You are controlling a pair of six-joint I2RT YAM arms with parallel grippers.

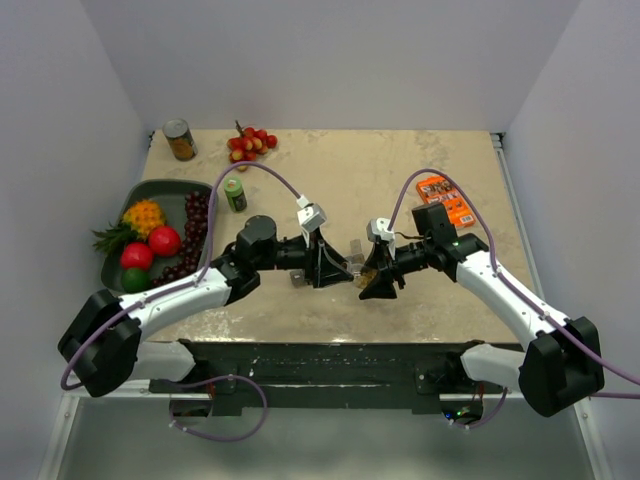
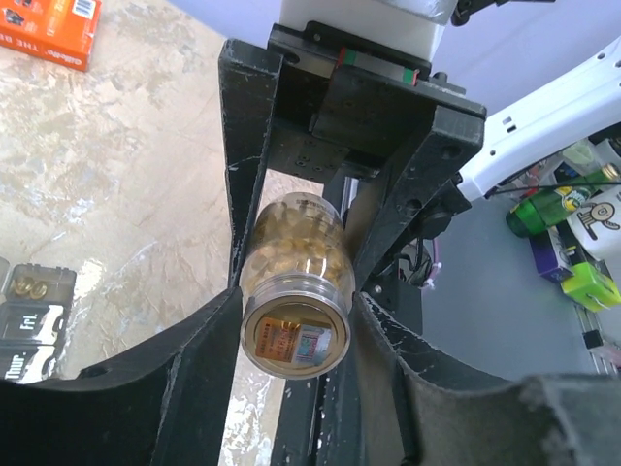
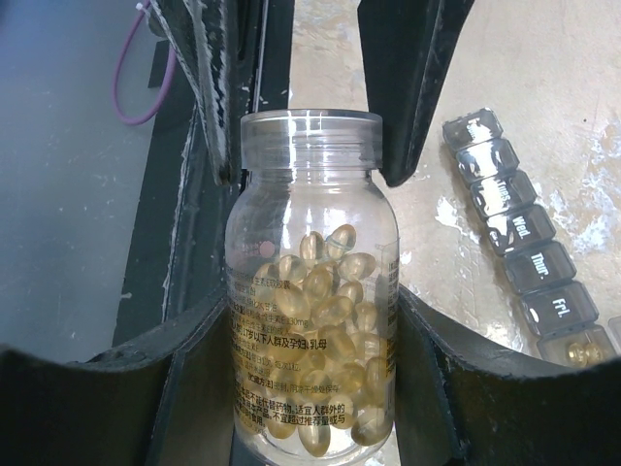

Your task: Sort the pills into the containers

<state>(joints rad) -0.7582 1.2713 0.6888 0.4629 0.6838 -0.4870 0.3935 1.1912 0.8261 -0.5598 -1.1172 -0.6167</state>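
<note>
A small clear bottle (image 1: 357, 271) hangs above the table centre, held by my right gripper. Yellowish pills (image 3: 325, 320) fill its lower half. In the right wrist view my right gripper (image 3: 310, 301) is shut on the bottle's body (image 3: 310, 223). The left gripper's fingers (image 3: 209, 107) are closing on either side of the clear cap (image 3: 310, 131). In the left wrist view my left gripper (image 2: 296, 306) is closing on that cap end (image 2: 296, 335), with the right gripper's fingers (image 2: 247, 194) further along the bottle. The containers (image 3: 524, 243), a grey lidded day-marked strip, lie on the table, also seen at the lower left (image 2: 34, 320).
An orange packet (image 1: 446, 198) lies at the right rear. A green-capped bottle (image 1: 235, 194) stands beside a dark fruit tray (image 1: 165, 184) on the left. A can (image 1: 180, 139) and red-yellow berries (image 1: 250, 143) sit at the back.
</note>
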